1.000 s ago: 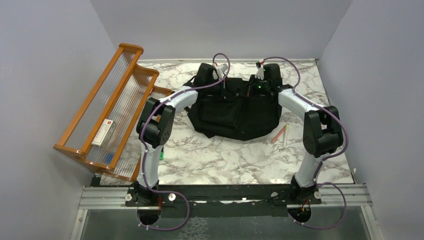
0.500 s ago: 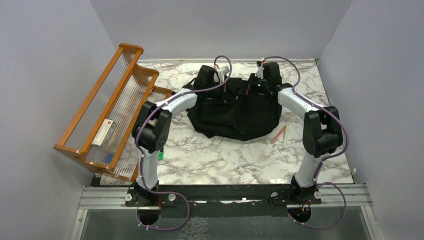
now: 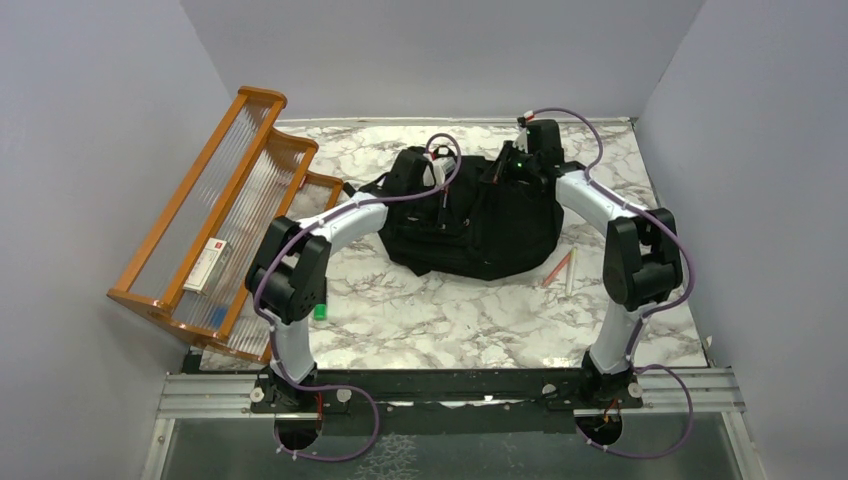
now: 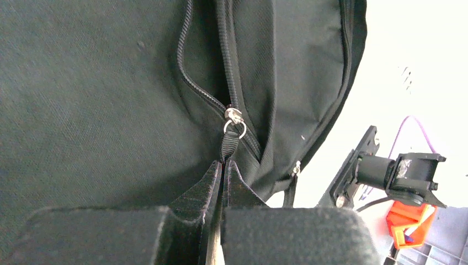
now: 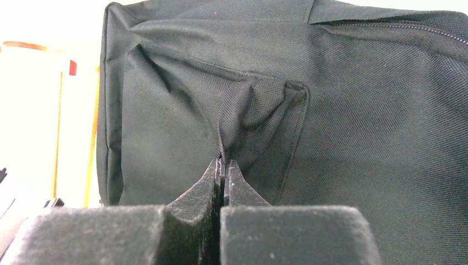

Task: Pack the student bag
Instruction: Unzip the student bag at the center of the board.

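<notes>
While the student bag (image 3: 480, 235) lies flat toward the far edge of the marble tabletop (image 3: 430, 320), about midway between its left and right edges, my left hand (image 4: 223, 165) is clamped on the black strap of a zip pull (image 4: 230, 144), just below its small metal ring. My right hand (image 5: 222, 165) is pinched together on a fold of the bag's black fabric, which rises to a peak at my fingertips. Near the bag's right side two thin sticks (image 3: 563, 268), one reddish and one pale, lie on the tabletop. A small green object (image 3: 320, 312) sits by my left arm. Along the left edge leans a wooden rack (image 3: 235, 190) holding a white box (image 3: 208, 265).
</notes>
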Tool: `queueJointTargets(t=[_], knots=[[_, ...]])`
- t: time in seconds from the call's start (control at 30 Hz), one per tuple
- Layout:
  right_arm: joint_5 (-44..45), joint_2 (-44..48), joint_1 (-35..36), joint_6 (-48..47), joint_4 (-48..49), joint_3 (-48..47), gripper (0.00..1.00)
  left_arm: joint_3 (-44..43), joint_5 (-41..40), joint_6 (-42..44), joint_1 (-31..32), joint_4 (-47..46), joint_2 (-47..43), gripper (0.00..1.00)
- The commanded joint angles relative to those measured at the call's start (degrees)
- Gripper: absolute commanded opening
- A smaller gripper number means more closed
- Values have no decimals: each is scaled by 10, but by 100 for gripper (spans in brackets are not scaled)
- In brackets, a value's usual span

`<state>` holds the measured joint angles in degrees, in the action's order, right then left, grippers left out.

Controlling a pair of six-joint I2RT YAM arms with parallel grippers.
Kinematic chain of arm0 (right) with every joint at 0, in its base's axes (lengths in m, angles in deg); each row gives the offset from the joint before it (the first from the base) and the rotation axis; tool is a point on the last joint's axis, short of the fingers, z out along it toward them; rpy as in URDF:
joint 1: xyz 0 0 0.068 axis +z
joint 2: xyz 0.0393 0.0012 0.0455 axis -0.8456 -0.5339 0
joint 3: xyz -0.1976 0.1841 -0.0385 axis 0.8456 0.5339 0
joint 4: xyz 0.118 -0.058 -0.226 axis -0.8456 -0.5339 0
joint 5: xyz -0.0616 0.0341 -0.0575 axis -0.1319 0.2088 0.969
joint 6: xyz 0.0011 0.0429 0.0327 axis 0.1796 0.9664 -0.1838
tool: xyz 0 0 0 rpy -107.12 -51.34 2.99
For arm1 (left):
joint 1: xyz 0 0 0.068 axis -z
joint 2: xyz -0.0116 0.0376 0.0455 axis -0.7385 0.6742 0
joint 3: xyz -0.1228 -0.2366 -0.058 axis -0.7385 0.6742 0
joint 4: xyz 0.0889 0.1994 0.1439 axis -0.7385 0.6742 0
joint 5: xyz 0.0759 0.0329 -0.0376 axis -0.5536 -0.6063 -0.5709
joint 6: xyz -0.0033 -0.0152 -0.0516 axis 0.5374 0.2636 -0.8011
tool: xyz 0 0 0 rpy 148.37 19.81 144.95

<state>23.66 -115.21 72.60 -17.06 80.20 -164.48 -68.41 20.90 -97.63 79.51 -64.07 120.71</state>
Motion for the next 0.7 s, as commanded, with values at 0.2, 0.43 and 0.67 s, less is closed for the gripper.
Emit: queueJointTargets(t=[0.2,0.43,0.67], knots=[[56,-42,-20,3,47,-71,1,47,17,3,32,65,-95,0],[62,-57,-20,4,47,-93,1,58,47,28,62,77,-119,0],[46,-44,-20,-3,46,-86,2,75,3,54,71,101,-123,0]])
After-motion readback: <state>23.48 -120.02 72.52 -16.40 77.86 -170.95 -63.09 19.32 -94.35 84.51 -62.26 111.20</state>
